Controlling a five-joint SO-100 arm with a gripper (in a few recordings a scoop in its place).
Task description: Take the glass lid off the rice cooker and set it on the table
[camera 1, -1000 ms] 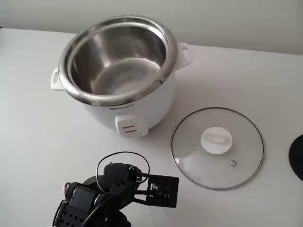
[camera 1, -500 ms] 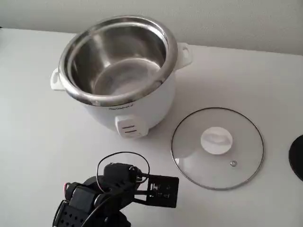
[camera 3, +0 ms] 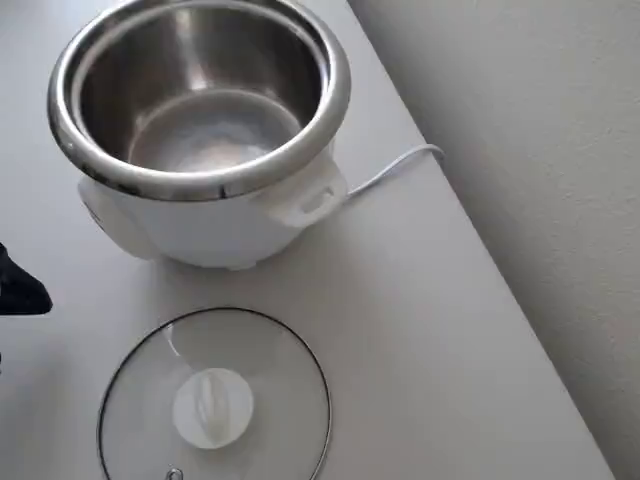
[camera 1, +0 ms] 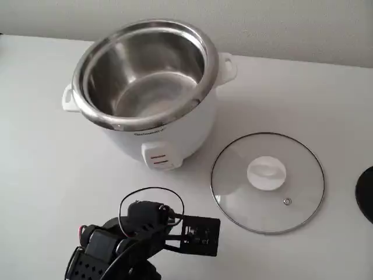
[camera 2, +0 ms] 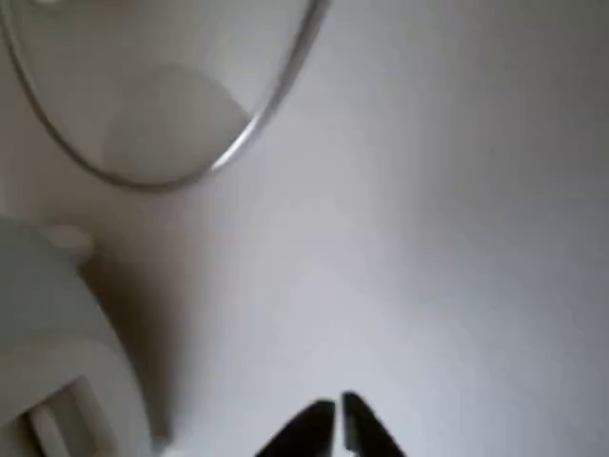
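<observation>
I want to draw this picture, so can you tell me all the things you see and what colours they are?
rice cooker: one, white with a shiny steel pot inside, open, at the back of the table.
glass lid: one, clear with a white knob, flat on the table, right of the cooker in the overhead view.
cord: one, white, behind the cooker in the overhead view.
table: one, white.
dark round thing: one, black, right edge, cut off.
tool: one, black, shut, over bare table, holding nothing.
</observation>
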